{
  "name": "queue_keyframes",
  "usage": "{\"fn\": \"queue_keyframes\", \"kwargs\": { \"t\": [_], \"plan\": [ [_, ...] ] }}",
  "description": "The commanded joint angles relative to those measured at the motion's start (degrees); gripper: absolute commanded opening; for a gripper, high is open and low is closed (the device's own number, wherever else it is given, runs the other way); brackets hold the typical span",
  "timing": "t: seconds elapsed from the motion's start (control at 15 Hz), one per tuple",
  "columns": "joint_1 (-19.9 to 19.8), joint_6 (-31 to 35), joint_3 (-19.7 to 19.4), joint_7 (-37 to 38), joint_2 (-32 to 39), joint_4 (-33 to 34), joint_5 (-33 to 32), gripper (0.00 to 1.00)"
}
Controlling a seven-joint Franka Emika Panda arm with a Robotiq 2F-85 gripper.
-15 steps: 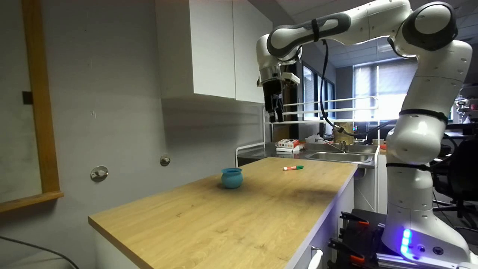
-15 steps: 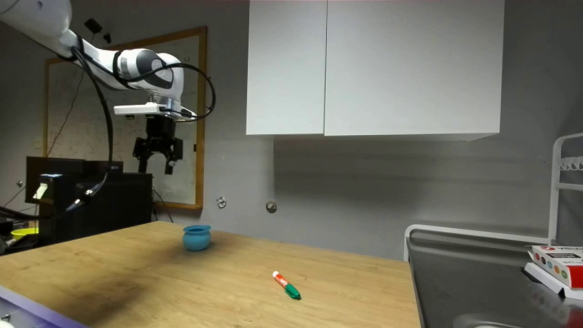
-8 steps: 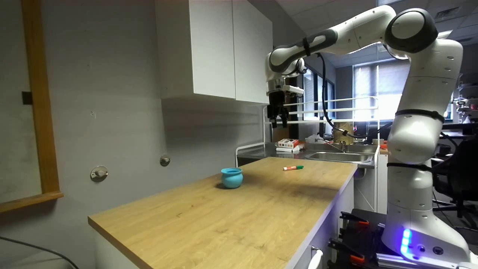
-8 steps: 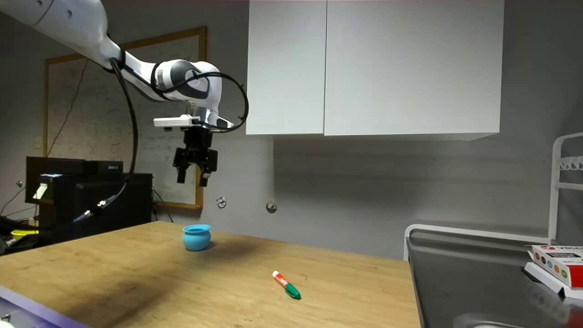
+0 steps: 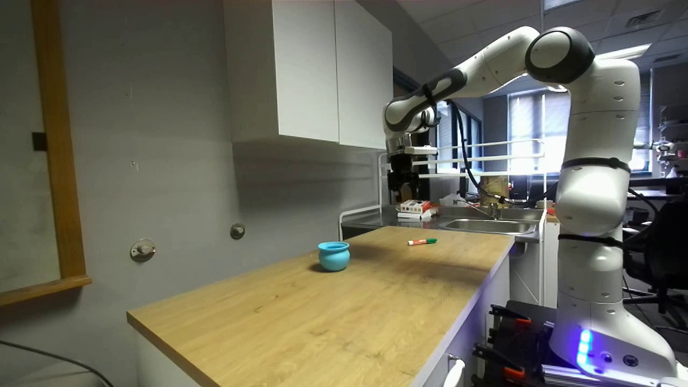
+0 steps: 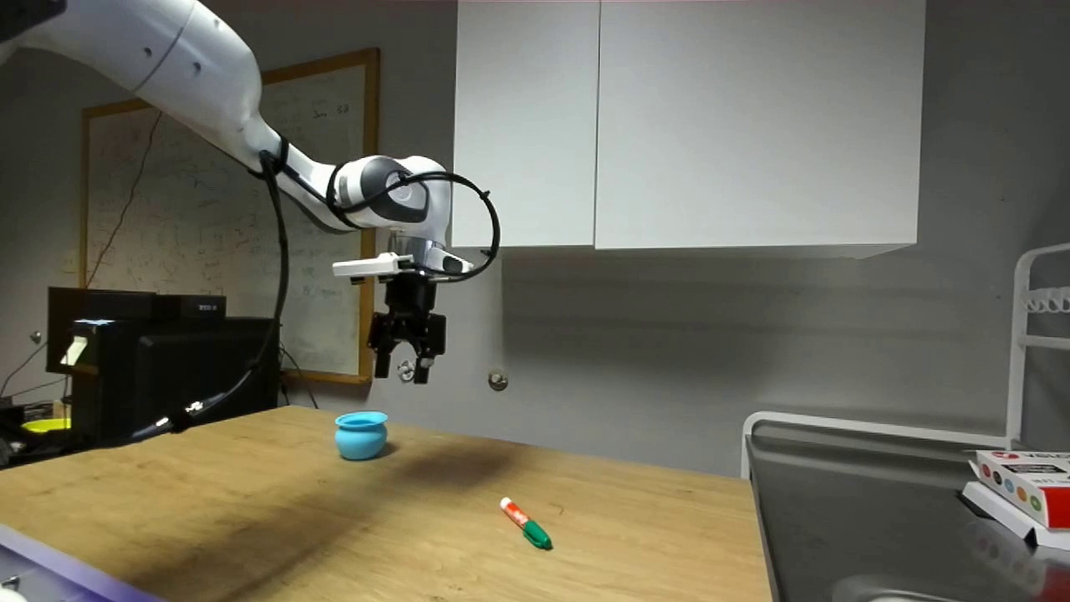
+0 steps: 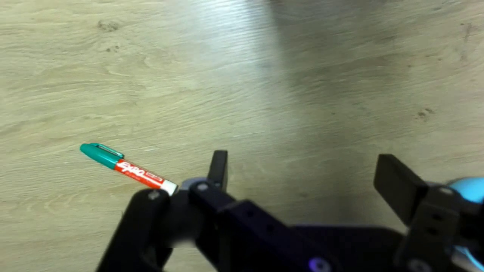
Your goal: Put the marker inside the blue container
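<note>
The marker, with a green cap, red label and white end, lies flat on the wooden tabletop. It shows in both exterior views (image 5: 422, 242) (image 6: 526, 524) and at left in the wrist view (image 7: 129, 169), its white end beside my left-hand finger. The blue container, a small round pot, stands upright on the tabletop in both exterior views (image 5: 334, 258) (image 6: 361, 438). In the wrist view only parts of the container (image 7: 469, 189) show behind the right-hand finger. My gripper (image 5: 406, 194) (image 6: 402, 376) (image 7: 304, 156) is open and empty, pointing down, well above the table between container and marker.
A white wall cabinet (image 5: 309, 75) (image 6: 685, 125) hangs above the table's wall side. A sink (image 5: 486, 226) and a box (image 5: 415, 207) (image 6: 1026, 485) lie beyond the table's end. A white rail frame (image 5: 360, 212) (image 6: 878, 429) borders that counter.
My arm has moved down and, in an exterior view, rightward past the container toward the marker. The fingers stay open. The marker and container have not moved.
</note>
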Motion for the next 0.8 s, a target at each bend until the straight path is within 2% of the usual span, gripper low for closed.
{"fn": "queue_keyframes", "kwargs": {
  "t": [0.0, 0.27, 0.47, 0.73],
  "plan": [
    [-1.2, -1.9, -0.4, 1.5, 5.4, 2.1, -9.3, 1.0],
    [-2.9, -1.0, -2.6, -0.2, 10.1, 1.9, -15.5, 1.0],
    [-4.2, 1.4, -3.6, -5.4, 13.5, 2.2, -12.8, 1.0],
    [-5.1, 4.9, -3.0, -15.1, 16.5, 3.1, -9.9, 1.0]
  ]
}}
